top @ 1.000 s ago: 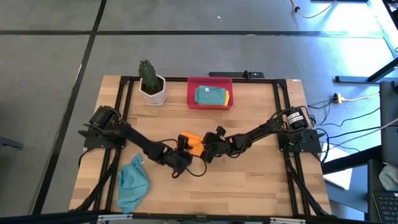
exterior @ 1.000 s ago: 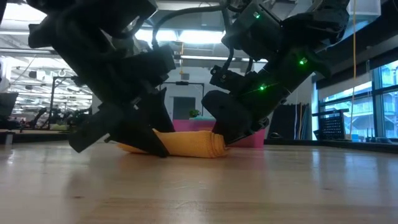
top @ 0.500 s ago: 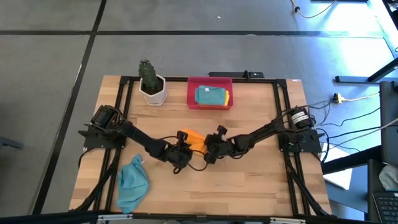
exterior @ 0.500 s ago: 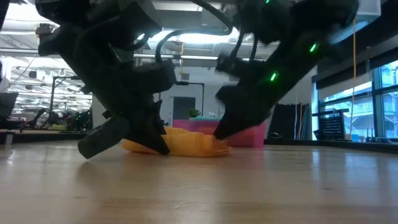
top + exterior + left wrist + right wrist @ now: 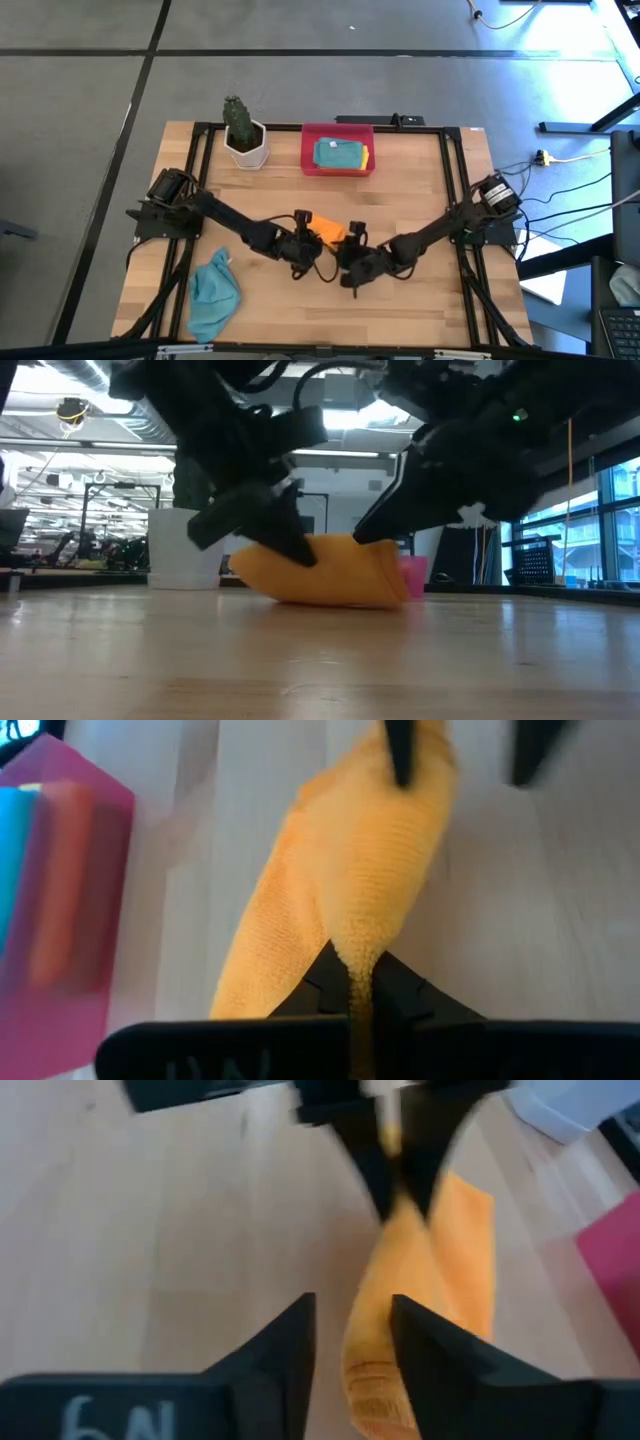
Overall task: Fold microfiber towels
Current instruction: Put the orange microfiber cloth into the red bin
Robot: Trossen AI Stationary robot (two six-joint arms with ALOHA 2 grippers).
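From above, you see both arms meeting near the middle of the wooden table [image 5: 420,180], with the orange towel [image 5: 330,232] bunched between them; the left gripper [image 5: 306,243] sits at its near-left edge and the right gripper [image 5: 352,268] just beside it on the other side. A teal-blue towel [image 5: 214,293] lies crumpled by the front-left corner, the red tray [image 5: 338,132] at the back holds folded towels [image 5: 340,156], and a potted cactus [image 5: 243,131] stands to its left. At table height, your orange towel [image 5: 325,569] forms a rounded hump, with the left gripper holding it up and the right one open at its other end. From the left wrist, the fingers are pinched tight on a ridge of the orange towel [image 5: 350,880]. From the right wrist, the fingers [image 5: 285,1345] stand parted, and the towel's end [image 5: 400,1330] seems to lie between them, though blur hides any contact.
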